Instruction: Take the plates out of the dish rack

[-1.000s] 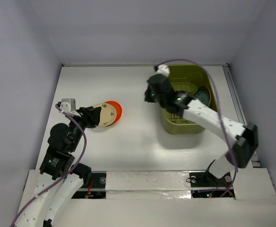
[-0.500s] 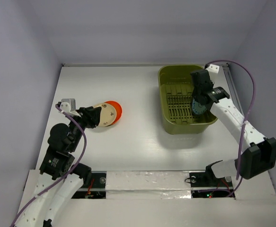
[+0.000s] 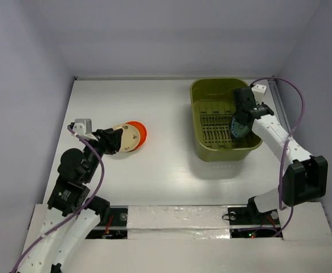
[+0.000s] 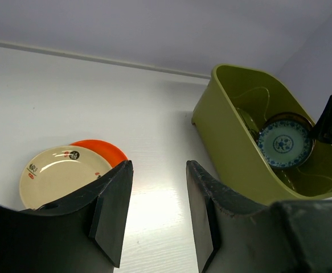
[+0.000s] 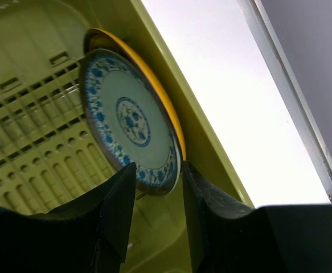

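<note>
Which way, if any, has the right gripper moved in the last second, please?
Yes: the gripper went right, from the rack's left wall to the blue plate.

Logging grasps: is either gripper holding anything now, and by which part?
Nothing is held: right gripper open astride the blue plate at its rim; left gripper open, empty.

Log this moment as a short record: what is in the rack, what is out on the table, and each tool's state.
Rack: olive-green rectangular plastic dish rack, right side of the table
In rack: blue-patterned round plate on edge, leaning on a yellow-tan round plate against the rack wall
On table: beige round plate overlapping an orange-red round plate
Left tool: open, empty, beside the table plates
Right tool: open, fingers either side of the blue plate's lower rim; contact unclear
</note>
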Available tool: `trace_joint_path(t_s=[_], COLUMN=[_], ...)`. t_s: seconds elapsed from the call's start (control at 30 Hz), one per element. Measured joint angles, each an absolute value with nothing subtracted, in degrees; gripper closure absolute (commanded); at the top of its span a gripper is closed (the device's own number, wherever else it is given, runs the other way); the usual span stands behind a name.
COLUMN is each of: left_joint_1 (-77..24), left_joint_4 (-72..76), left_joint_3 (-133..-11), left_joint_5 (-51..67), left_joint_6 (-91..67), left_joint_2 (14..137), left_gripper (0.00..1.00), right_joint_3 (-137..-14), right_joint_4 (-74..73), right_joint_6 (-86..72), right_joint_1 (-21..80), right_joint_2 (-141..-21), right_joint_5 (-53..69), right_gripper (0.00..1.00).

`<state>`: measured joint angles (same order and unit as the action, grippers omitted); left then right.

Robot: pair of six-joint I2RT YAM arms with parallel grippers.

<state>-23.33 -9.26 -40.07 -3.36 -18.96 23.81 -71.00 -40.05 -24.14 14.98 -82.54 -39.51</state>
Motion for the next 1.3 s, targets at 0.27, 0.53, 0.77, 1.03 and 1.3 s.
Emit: trace_joint_path(t_s=[0.27, 0.53, 0.77, 1.03, 1.3], left_joint_1=[-23.68, -23.68, -23.68, -23.68, -23.68], left_joint_4=[-9.26, -9.26, -9.26, -9.21, -9.21], left_joint_3=[-40.07, -40.07, -40.07, -40.07, -40.07], left_joint_5=[-3.46, -3.49, -3.46, -3.44, -3.4], left_joint_6=[-18.94, -18.94, -18.94, -18.94, -18.94], left_joint_2=[23.83, 24.01, 24.32, 24.64, 25.26], left_gripper=[0.61, 0.61, 0.61, 0.61, 0.61], right_joint_3=[-69.14, -68.4, -66.59, -59.55, -58.33], right_joint_4=[-38.02, -34.11, -30.2, -23.64, -18.83], right_joint_6=[-23.7, -23.05, -22.57, -22.68, -22.57], right_joint_1=[13.06, 12.03, 11.92, 11.53, 11.53], right_joint_2=[-85.58, -85.97, -87.81, -86.13, -85.58], right_joint_5=[-41.41, -41.58, -41.45, -37.65, -37.8], right_gripper=[0.55, 0.55, 0.58, 0.58, 0.66])
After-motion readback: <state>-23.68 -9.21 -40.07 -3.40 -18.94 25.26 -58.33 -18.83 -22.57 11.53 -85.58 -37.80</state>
